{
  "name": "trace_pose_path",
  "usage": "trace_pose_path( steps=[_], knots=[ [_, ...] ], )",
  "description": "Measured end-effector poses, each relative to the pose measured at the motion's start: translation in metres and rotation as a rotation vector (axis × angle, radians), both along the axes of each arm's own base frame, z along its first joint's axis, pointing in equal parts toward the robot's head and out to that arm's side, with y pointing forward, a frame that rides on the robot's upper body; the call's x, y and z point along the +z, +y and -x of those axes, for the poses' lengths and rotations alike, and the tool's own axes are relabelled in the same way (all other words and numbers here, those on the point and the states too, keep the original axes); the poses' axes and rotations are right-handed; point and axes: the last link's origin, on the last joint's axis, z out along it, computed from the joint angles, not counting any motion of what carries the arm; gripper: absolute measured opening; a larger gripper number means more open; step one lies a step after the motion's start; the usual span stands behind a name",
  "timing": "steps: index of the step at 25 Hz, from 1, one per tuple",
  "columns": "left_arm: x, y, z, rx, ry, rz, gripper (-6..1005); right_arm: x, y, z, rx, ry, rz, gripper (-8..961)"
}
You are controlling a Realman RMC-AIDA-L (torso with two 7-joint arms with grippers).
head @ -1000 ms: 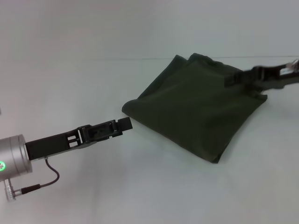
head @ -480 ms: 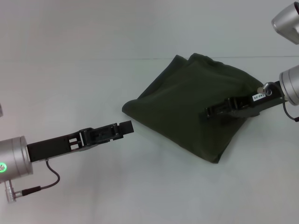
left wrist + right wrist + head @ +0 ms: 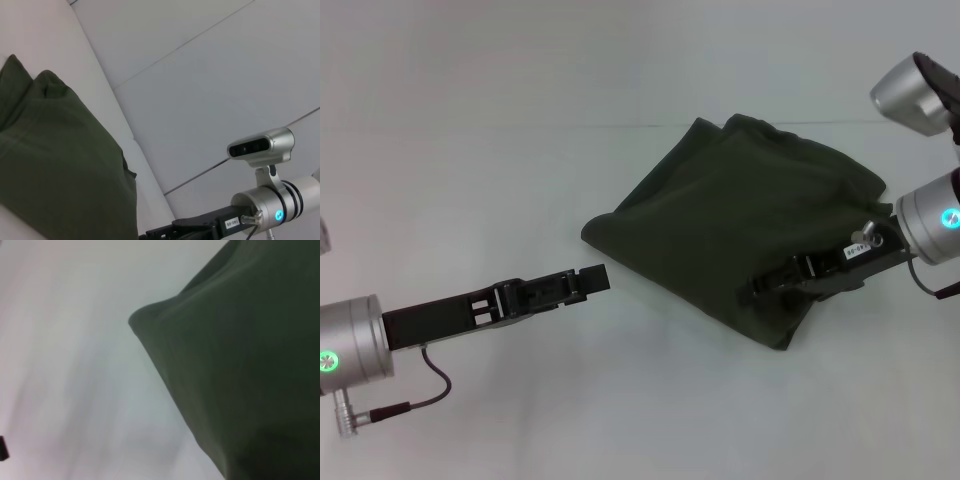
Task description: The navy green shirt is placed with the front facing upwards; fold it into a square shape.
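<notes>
The navy green shirt [image 3: 730,230] is lying folded on the white table [image 3: 470,150], right of centre. The right gripper [image 3: 748,292] is hovering over its near edge, the left gripper [image 3: 592,279] just left of it; whether either one's fingers are parted, I cannot tell.

— Where's the left pincer [image 3: 594,277]?
— At the end of an arm stretched low and nearly level, pointing toward the right one; jaws look closed.
— And the right pincer [image 3: 748,295]?
— Reaching back toward it (fingers too dark to read).
</notes>
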Motion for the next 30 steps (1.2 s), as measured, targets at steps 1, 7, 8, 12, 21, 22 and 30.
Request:
trace_pose_path(
  steps=[1,7,8,12,21,22,30],
  knots=[
    [0.000,0.000,0.000,0.000,0.001,0.001,959,-0.002,0.000,-0.001,0.001,-0.005,-0.001,915],
    [-0.002,-0.001,0.000,-0.005,0.007,0.012,959,-0.007,0.000,-0.006,-0.003,-0.043,-0.004,916],
    [-0.003,-0.001,0.000,-0.006,0.008,0.014,959,-0.007,0.000,-0.006,-0.004,-0.042,-0.005,916],
    [-0.004,-0.002,0.000,-0.001,0.008,0.016,959,-0.002,0.005,-0.002,0.004,-0.018,-0.034,916],
    [-0.017,0.012,-0.002,0.094,0.056,0.060,959,0.061,0.010,-0.010,-0.035,0.297,-0.237,916],
    [-0.021,0.016,-0.003,0.119,0.067,0.064,959,0.068,0.009,-0.015,-0.043,0.326,-0.267,916],
    [-0.059,0.051,-0.014,0.309,0.195,0.087,958,0.094,-0.004,-0.046,-0.080,0.388,-0.386,915]
  ],
)
